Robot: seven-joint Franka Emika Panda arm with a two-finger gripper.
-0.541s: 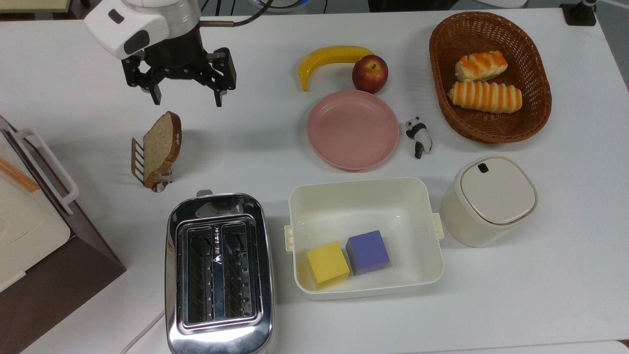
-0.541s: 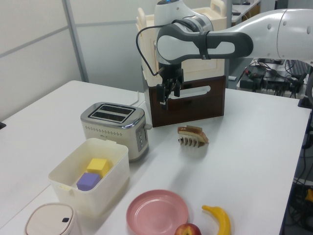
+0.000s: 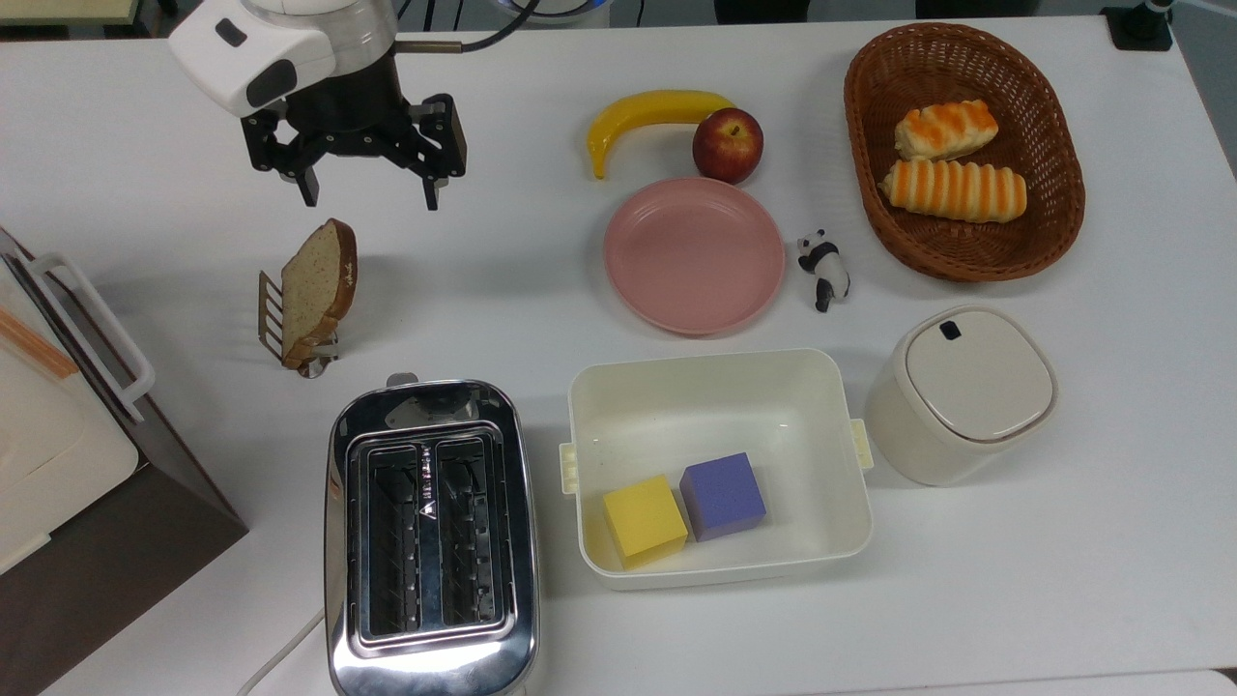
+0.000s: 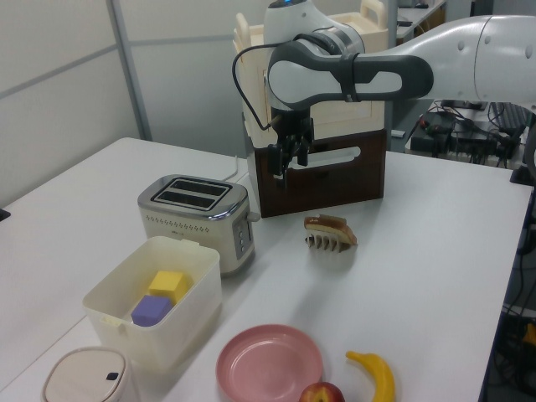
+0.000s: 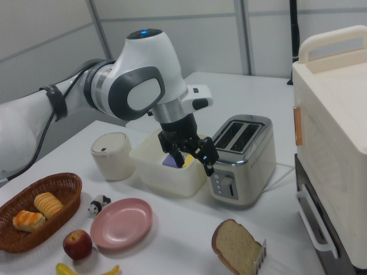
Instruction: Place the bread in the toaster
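The bread point(image 3: 314, 285) point(image 5: 236, 249) is a tan speckled slice with a dark crust, leaning upright in a small wire rack point(image 3: 273, 319) point(image 4: 328, 239) on the white table. The chrome two-slot toaster point(image 3: 430, 536) point(image 4: 197, 216) point(image 5: 243, 157) stands below the rack in the top view, both slots empty. My gripper point(image 3: 369, 198) point(image 5: 191, 162) point(image 4: 285, 167) hangs open above the table, just above the bread in the top view and apart from it, with nothing between its fingers.
A white bin point(image 3: 821, 541) holds a yellow cube point(image 3: 644, 519) and a purple cube point(image 3: 723, 495). Nearby are a pink plate point(image 3: 694, 254), banana point(image 3: 649, 114), apple point(image 3: 728, 145), panda figure point(image 3: 823, 268), lidded canister point(image 3: 962, 391), roll basket point(image 3: 1058, 208), and a brown-and-cream appliance point(image 3: 68, 464).
The gripper has not moved. Nothing else has moved either.
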